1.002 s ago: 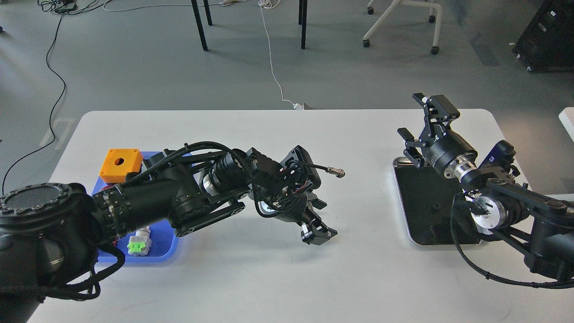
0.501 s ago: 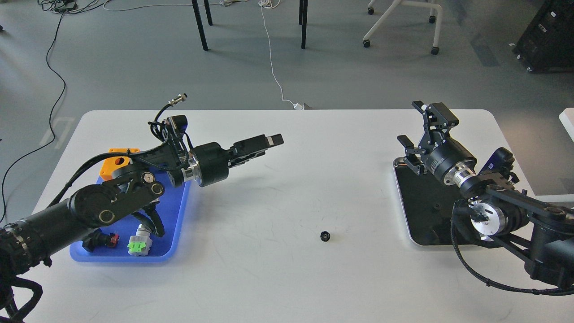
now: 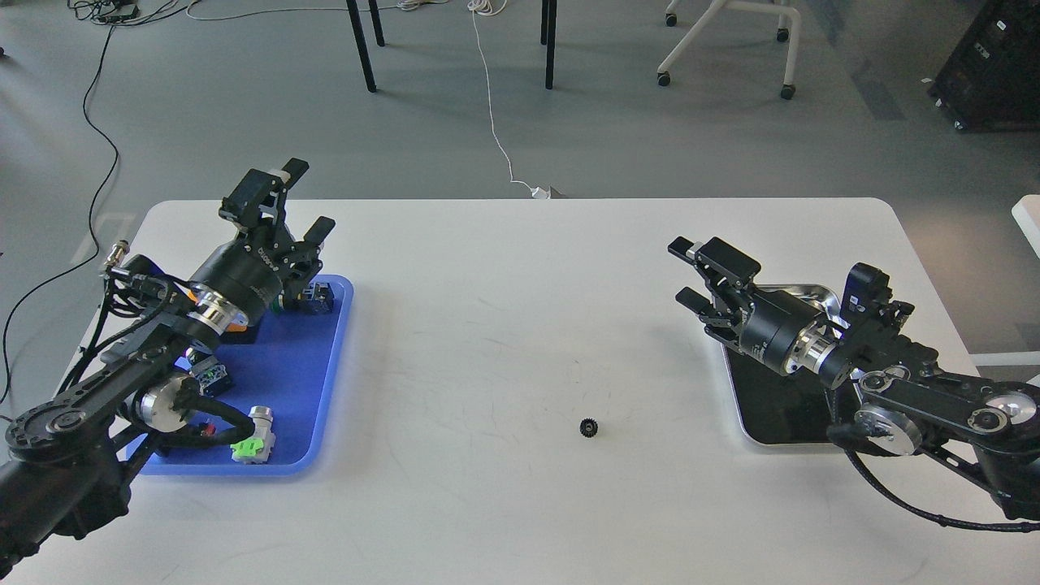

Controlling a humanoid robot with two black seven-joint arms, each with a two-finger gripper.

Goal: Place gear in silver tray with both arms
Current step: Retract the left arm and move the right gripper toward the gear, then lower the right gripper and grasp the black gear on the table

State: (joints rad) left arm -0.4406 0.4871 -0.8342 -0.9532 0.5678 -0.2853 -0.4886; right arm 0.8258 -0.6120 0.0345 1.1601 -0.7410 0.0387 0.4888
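Observation:
A small black gear (image 3: pixel 589 427) lies alone on the white table, right of centre near the front. The silver tray (image 3: pixel 756 422) sits at the right, its dark floor partly covered by my right arm. My right gripper (image 3: pixel 685 272) is open and empty, pointing left over the tray's left edge, up and to the right of the gear. My left gripper (image 3: pixel 305 199) is open and empty, raised over the far end of the blue tray (image 3: pixel 325 357), far left of the gear.
The blue tray holds an orange box (image 3: pixel 236 323) mostly hidden by my left arm, a white-and-green connector (image 3: pixel 253 440) and small dark parts. Chair and table legs stand on the floor beyond the table's far edge.
My left arm has drawn back to the left over the blue tray, leaving the gear on the table. My right gripper has swung down and left toward the gear.

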